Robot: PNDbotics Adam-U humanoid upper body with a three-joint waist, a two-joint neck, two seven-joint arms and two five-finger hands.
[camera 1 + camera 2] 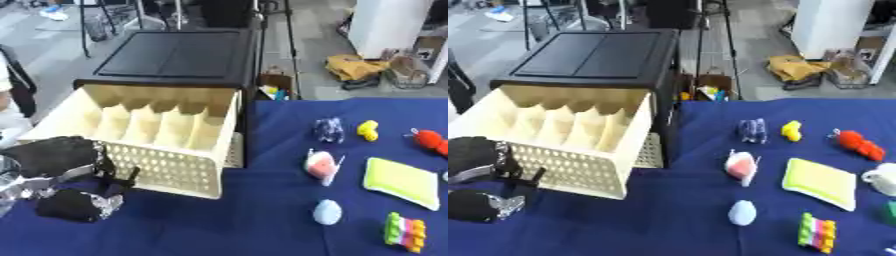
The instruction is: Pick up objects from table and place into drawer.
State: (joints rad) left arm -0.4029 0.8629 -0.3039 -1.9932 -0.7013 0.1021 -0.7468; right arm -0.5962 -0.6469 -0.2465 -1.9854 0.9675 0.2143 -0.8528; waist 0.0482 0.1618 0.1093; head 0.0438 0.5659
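The cream drawer (166, 150) stands pulled out of the black cabinet (179, 55) at the table's left, its slotted compartments holding nothing visible. On the blue tablecloth (262, 220) to its right lie a dark blue patterned item (329, 129), a yellow toy (368, 130), a red toy (430, 141), a pink-and-white object (322, 166), a yellow-green sponge pad (402, 181), a pale blue egg shape (327, 211) and a striped multicoloured block (405, 231). The left hand (74, 200) sits at the drawer's front left corner; whether its fingers are curled or straight cannot be told.
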